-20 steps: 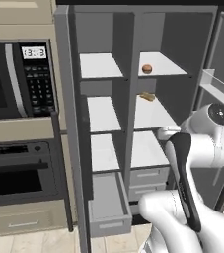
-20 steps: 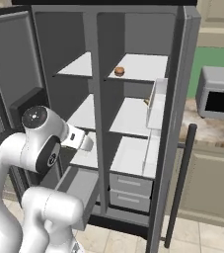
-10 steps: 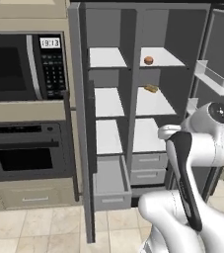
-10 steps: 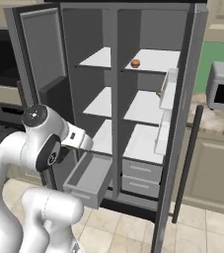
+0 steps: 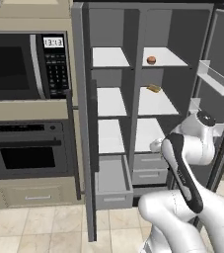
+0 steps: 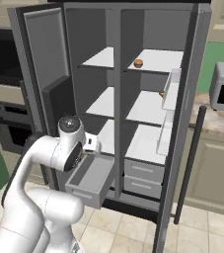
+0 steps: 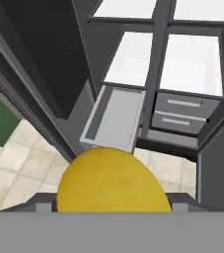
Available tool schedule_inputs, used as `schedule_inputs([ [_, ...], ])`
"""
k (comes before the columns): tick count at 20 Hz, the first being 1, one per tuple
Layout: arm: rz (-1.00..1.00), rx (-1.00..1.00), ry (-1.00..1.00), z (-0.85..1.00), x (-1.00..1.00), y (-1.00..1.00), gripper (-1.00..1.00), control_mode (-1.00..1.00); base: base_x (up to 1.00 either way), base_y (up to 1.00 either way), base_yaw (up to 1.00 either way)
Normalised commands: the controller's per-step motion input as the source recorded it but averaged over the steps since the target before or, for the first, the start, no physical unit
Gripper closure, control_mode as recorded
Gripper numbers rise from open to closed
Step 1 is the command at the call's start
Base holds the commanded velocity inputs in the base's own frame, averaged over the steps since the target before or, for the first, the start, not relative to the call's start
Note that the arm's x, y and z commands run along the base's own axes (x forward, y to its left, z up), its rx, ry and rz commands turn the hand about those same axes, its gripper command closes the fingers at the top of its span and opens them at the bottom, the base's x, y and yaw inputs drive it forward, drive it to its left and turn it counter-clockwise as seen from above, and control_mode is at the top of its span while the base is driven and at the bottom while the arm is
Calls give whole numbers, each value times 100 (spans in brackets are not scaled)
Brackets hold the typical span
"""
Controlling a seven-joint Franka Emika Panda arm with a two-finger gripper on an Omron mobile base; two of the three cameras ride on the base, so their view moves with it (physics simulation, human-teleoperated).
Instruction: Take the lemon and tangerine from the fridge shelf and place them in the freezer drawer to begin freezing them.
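Lemon [image 7: 114, 182] fills the bottom centre of the hand view, large and yellow, seated at the gripper; finger tips hidden behind it, so the gripper is grasping the lemon. In the left base view the gripper [image 5: 156, 145] sits right of centre, in front of the lowest fridge shelf; in the right base view it shows as a small white block [image 6: 91, 144] left of centre, just above the open drawer.

Freezer drawer [image 7: 113, 120] pulled out, centre of the hand view, above the lemon in frame; interior grey. Same drawer lower centre in the left base view [image 5: 113, 186] and lower left-centre in the right base view [image 6: 91, 179].

Small brown burger-like item [image 5: 151, 60] on the top right shelf, upper centre-right; also upper centre in the right base view [image 6: 138, 63].

Tan elongated food item [image 5: 154, 88] on the shelf below the burger-like item.

Two shallow stacked drawers [image 7: 182, 114] right of the freezer drawer.

Microwave [image 5: 27, 65] upper left, oven [image 5: 29, 155] beneath it.
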Motion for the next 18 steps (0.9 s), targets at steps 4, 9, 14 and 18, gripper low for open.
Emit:
schedule_inputs([
  [4, 33, -3, 21, -100, 82, 32, 100, -100, 0, 0, 0],
  [9, 29, -4, 17, -99, 72, 27, 100, -100, 0, 0, 0],
  [14, 31, 0, 8, -87, 79, 0, 100, -100, 0, 0, 0],
  [18, 27, 0, 4, -89, 77, 2, 100, -100, 0, 0, 0],
])
